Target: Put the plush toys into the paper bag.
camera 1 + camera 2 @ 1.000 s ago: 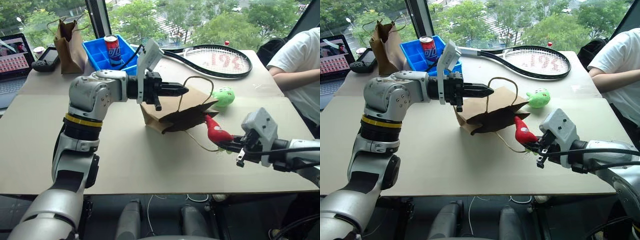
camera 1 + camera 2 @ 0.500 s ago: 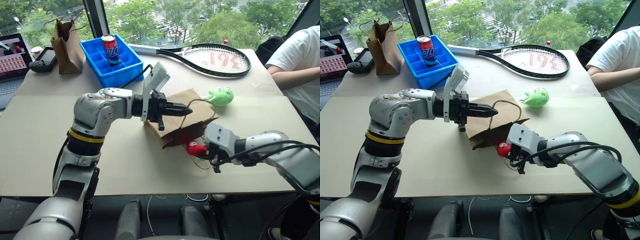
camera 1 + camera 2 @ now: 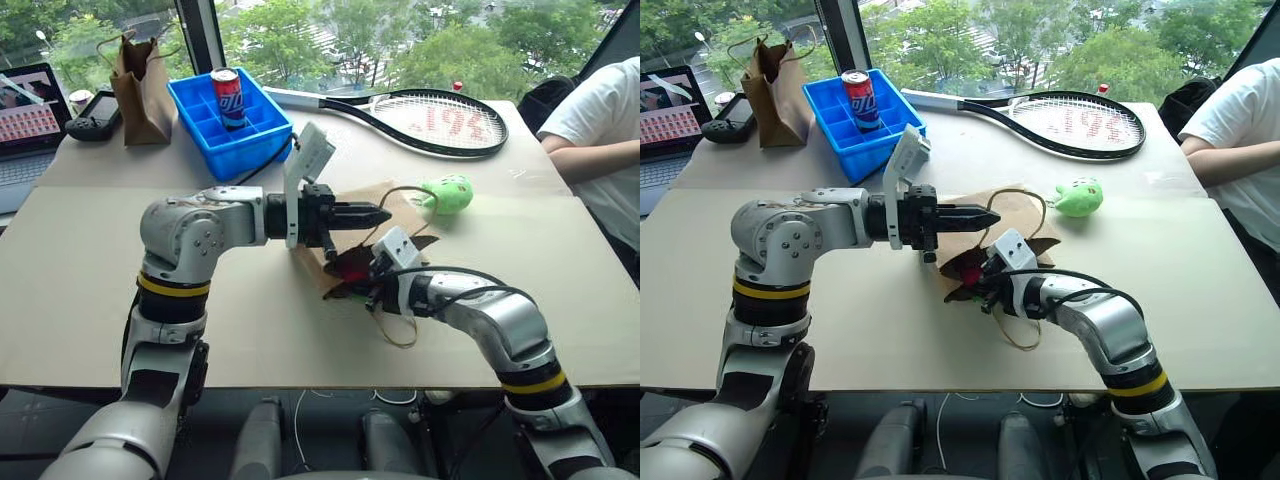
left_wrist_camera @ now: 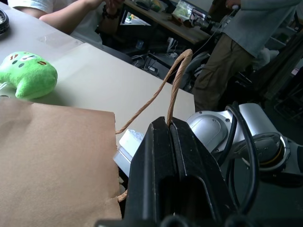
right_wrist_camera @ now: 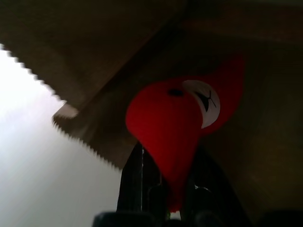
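The paper bag (image 3: 345, 232) lies on its side mid-table, mouth toward me. My left gripper (image 3: 380, 212) is shut on one of its twine handles (image 4: 173, 90) and holds it up, which keeps the mouth open. My right gripper (image 3: 368, 286) is shut on the red plush toy (image 5: 173, 120) and has it at the bag's mouth, partly under the serrated paper edge. In the head views the red toy (image 3: 970, 272) shows just inside the opening. The light-green plush toy (image 3: 447, 192) lies on the table past the bag, to its right, apart from both grippers.
A blue tray (image 3: 205, 128) holding a soda can (image 3: 228, 97) stands at the back left beside a darker brown paper bag (image 3: 140, 80). A tennis racket (image 3: 430, 118) lies along the far edge. A laptop (image 3: 25, 120) is far left; a person's arm (image 3: 590, 150) rests at the right.
My right gripper has swung left and forward with the red toy, from out by the table's right side to the bag's mouth. The left gripper kept its hold on the handle, drawing back slightly.
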